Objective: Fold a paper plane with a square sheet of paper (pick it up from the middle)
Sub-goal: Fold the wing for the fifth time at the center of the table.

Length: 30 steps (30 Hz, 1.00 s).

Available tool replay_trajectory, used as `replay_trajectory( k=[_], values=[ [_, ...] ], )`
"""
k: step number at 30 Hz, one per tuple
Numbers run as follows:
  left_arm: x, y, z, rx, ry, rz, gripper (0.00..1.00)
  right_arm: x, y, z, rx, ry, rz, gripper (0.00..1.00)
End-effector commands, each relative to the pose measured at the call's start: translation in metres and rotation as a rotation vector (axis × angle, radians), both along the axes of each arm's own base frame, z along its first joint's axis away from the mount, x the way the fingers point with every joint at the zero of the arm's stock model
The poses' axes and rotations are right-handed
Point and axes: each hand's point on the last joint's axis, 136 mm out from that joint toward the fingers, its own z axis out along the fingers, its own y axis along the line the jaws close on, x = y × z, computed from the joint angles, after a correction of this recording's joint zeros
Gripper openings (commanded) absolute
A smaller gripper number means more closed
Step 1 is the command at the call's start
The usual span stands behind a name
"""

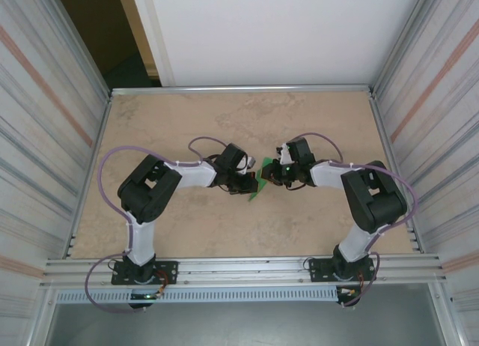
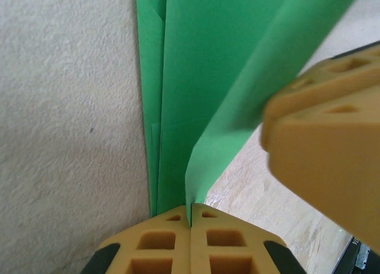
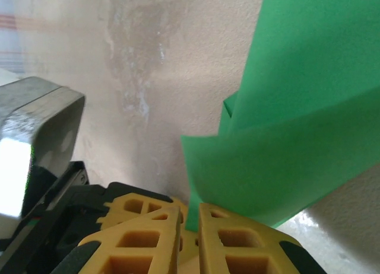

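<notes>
L yellow-fingered gripper (image 2: 190,219), just left of the middle of the flat tan stone-look table (image 1: 187,121), is squeezing shut on the bottom edge of the thin bright green paper sheet (image 2: 208,78). Sheet is part folded w/ long creases and sitting at the table's middle. R yellow-fingered gripper (image 3: 190,212), just right of the middle, is pinching a loose flap. Risk: both pulling apart = paper ripping. Weak pinch = flap slipping out, fold going crooked.
</notes>
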Motion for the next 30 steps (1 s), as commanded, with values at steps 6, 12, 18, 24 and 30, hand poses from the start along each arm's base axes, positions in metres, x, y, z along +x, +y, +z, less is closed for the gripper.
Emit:
replay_trajectory(
  k=[6, 12, 18, 24, 30],
  values=[
    [-0.018, 0.030, -0.044, 0.139, 0.078, 0.037, 0.09, 0.010, 0.004, -0.003, 0.024, -0.019, 0.031, 0.15],
    [-0.019, 0.030, -0.047, 0.142, 0.081, 0.037, 0.10, 0.011, 0.004, -0.008, 0.037, -0.006, 0.033, 0.15],
    [-0.020, 0.032, -0.049, 0.145, 0.084, 0.038, 0.10, 0.012, 0.003, -0.017, 0.041, 0.018, 0.034, 0.15],
    [-0.021, 0.034, -0.052, 0.152, 0.087, 0.043, 0.10, 0.013, 0.003, -0.019, 0.043, 0.025, 0.037, 0.16],
    [-0.021, 0.036, -0.052, 0.161, 0.085, 0.051, 0.08, 0.015, 0.001, -0.009, 0.055, 0.014, 0.044, 0.16]
  ],
)
